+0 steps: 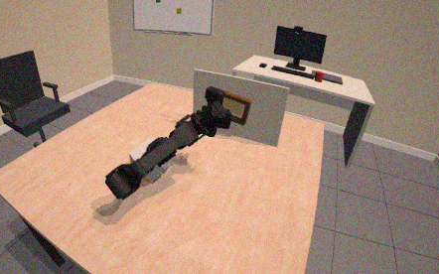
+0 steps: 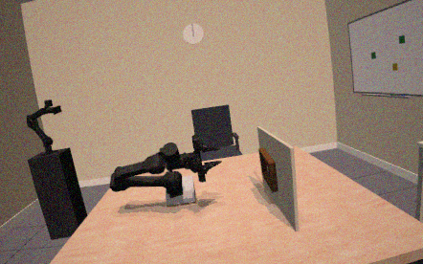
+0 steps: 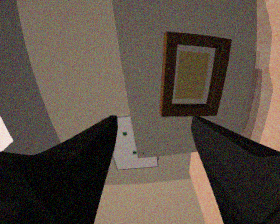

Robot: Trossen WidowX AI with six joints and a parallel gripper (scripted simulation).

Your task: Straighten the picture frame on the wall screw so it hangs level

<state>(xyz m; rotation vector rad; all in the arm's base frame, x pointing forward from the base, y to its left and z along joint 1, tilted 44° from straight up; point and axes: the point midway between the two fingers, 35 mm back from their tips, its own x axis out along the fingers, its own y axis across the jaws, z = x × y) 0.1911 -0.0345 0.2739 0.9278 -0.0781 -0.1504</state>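
The brown picture frame [image 1: 237, 106] hangs on the grey wall panel [image 1: 254, 111] standing on the wooden table. It looks a little tilted against the panel's edges. My gripper [image 1: 222, 118] is stretched out low towards it and covers the frame's left part in this view. In the side view the gripper [image 2: 214, 165] is open and empty, and stops well short of the frame [image 2: 268, 169] with a clear gap between them. In the wrist view the frame [image 3: 193, 75] lies ahead between and beyond my two dark fingers.
My arm's white base block [image 2: 182, 190] sits mid-table. The panel [image 2: 278, 177] stands upright across the far part of the table. A chair [image 1: 23, 96], a desk with a monitor [image 1: 300, 46], and a second arm on a black pedestal [image 2: 55, 191] stand off the table.
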